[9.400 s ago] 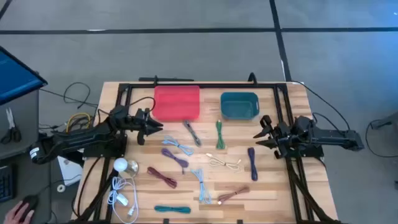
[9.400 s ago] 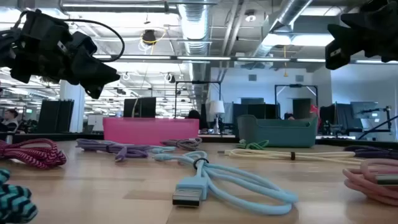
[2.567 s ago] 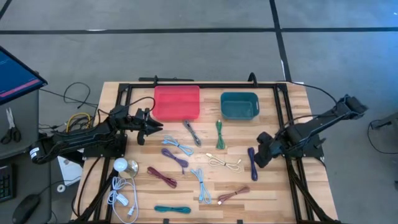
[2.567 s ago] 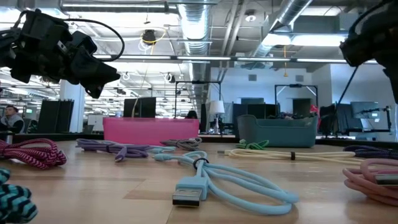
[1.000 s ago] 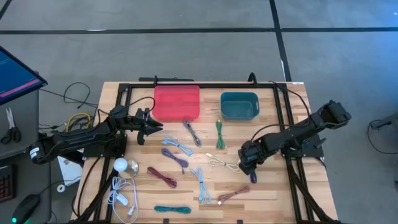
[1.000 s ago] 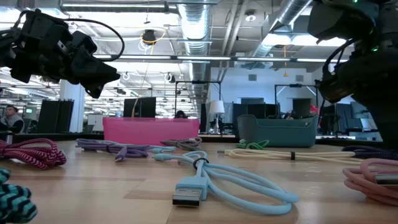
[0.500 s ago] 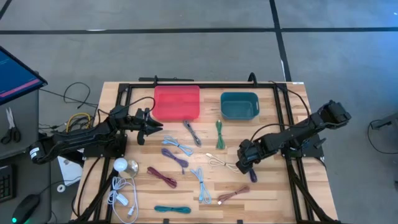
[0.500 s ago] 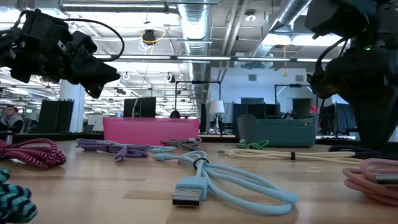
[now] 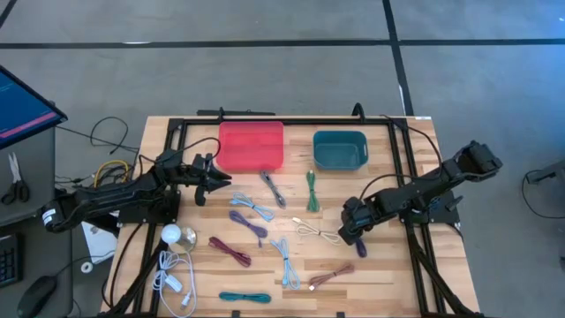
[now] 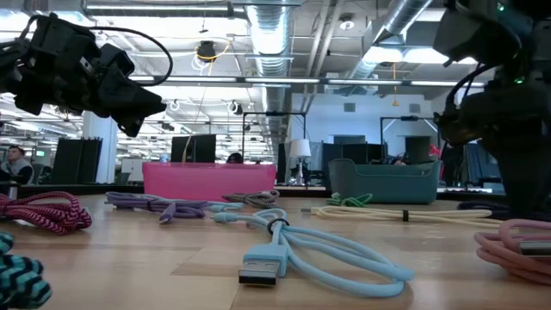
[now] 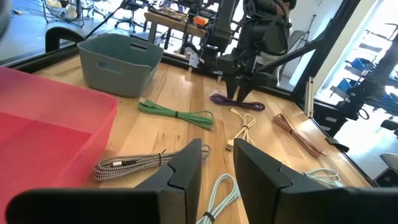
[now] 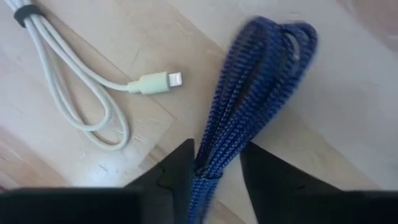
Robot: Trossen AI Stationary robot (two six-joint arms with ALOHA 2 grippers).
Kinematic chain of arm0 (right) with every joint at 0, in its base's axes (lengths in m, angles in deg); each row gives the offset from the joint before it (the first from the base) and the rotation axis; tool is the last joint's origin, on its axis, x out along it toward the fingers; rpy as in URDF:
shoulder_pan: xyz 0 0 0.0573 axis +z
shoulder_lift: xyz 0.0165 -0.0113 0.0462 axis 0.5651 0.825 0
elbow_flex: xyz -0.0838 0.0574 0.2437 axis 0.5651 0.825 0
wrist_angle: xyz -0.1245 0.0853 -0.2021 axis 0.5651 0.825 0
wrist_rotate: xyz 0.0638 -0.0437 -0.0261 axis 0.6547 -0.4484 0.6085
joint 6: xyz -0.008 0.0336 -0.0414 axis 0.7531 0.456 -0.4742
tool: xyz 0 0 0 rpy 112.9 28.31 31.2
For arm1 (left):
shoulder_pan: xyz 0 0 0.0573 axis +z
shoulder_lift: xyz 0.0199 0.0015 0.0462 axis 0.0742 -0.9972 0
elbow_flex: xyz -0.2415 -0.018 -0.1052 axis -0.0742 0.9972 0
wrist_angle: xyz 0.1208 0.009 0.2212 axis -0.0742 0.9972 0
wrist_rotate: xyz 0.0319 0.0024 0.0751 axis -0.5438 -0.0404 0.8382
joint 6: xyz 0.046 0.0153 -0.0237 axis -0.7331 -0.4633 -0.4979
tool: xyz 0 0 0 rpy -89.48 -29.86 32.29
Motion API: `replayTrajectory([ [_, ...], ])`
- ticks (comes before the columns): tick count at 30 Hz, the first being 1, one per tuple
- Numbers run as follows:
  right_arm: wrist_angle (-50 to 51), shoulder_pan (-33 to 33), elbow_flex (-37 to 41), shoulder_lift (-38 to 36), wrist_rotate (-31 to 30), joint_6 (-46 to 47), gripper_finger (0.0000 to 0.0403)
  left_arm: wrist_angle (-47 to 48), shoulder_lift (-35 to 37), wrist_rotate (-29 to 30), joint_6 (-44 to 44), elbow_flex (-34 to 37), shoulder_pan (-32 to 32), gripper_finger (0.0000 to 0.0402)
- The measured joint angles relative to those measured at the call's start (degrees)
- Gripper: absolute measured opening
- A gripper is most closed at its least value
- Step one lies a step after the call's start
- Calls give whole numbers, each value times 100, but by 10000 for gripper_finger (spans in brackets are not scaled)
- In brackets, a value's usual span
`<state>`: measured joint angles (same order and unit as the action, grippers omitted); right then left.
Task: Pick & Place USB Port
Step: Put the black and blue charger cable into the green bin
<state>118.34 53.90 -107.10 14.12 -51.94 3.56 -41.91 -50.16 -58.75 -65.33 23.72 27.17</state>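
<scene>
A bundled dark blue braided cable (image 12: pixel 249 87) lies on the wooden table right of centre; its near end (image 9: pixel 360 251) pokes out from under my right arm. My right gripper (image 9: pixel 351 231) is down on it, fingers pointing at the table, closing on the bundle. From the left wrist view it (image 11: pixel 240 96) stands on the cable (image 11: pixel 249 106). My left gripper (image 9: pixel 218 181) waits open above the table beside the pink tray (image 9: pixel 251 146). The teal bin (image 9: pixel 340 148) sits at the far edge. My right gripper has the dark blue cable bundle between its two fingers, at a stretch of the bundle (image 12: pixel 214 152) back from the looped end (image 12: pixel 283 37). The fingers come from above, pointing down, one on each side of the bundle. The cable lies flat on the table.
A cream cable (image 12: pixel 81 99) with a plug lies just left of the blue one. Green (image 9: pixel 312 190), grey, purple, light blue, maroon, pink and teal cables are scattered over the table's middle and near part. A black frame rims the table; white cords lie at the near left corner.
My right gripper has come down over the dark blue cable, shifting slightly toward the table's left and near edge. The left arm has kept still.
</scene>
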Motion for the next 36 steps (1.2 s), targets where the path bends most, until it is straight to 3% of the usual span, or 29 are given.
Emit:
replayTrajectory([
  [5,-16,0,14,9,-30,-177,28,-9,-94,1,0,-2,0,92],
  [7,-132,0,-15,8,-43,-322,13,-3,-132,1,0,-2,0,92],
  [10,-48,-6,-128,16,-61,-521,15,-1,-188,2,0,-2,0,92],
  [15,913,-86,-920,37,-541,-1360,6,-7,-195,1,0,-2,0,92],
  [23,2820,-515,-2262,24,-1761,-2530,2,-42,-195,1,0,-2,0,92],
  [32,3447,-1473,-3172,24,-2900,-4420,1,-53,-195,1,0,-2,0,92],
  [36,3144,-2000,-3293,22,-3231,-5444,1,-79,-195,1,0,-2,0,92],
])
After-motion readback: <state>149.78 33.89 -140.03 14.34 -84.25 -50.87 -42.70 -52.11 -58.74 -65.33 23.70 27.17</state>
